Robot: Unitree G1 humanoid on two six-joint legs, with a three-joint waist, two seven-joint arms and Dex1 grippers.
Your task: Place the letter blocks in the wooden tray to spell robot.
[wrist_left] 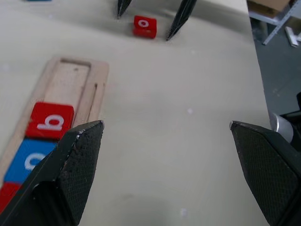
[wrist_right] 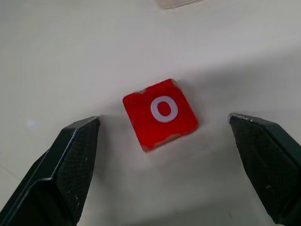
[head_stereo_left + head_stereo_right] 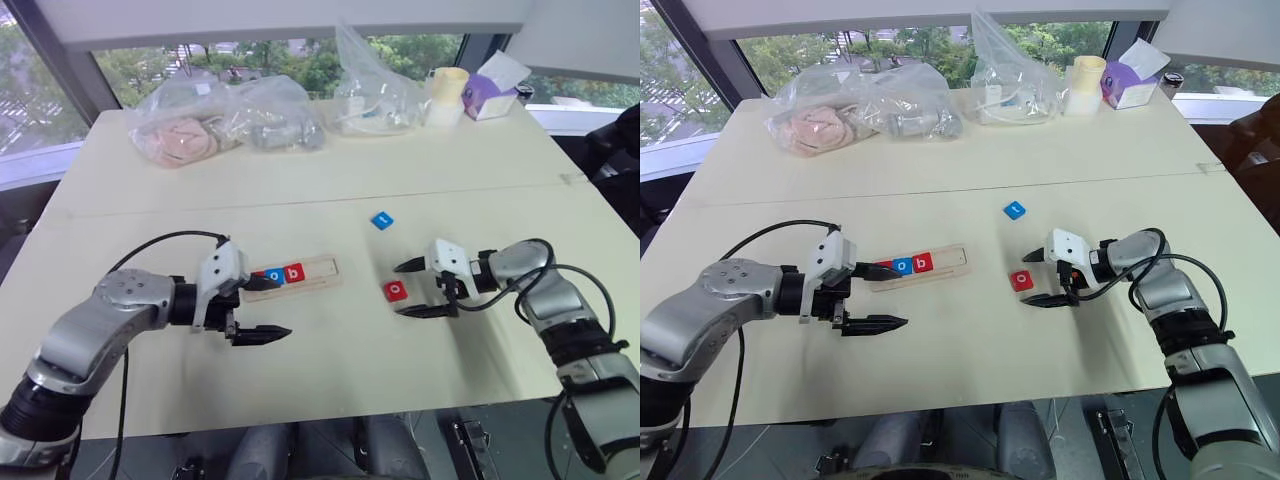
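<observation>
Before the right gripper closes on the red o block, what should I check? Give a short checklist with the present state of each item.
1. Right gripper open: ok.
2. Red o block between its fingers: ok, both fingers apart from it.
3. Block square to the fingers: not ok, it sits turned.
4. Free slots in the tray: ok, bare wood past the b.
5. Left gripper away from the free slots: ok, open at the tray's other end.
6. Blue block out of the way: ok.

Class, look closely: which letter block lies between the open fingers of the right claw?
The red o block on the bare table, between the right claw fingers. The others sit in the wooden tray or farther back.
</observation>
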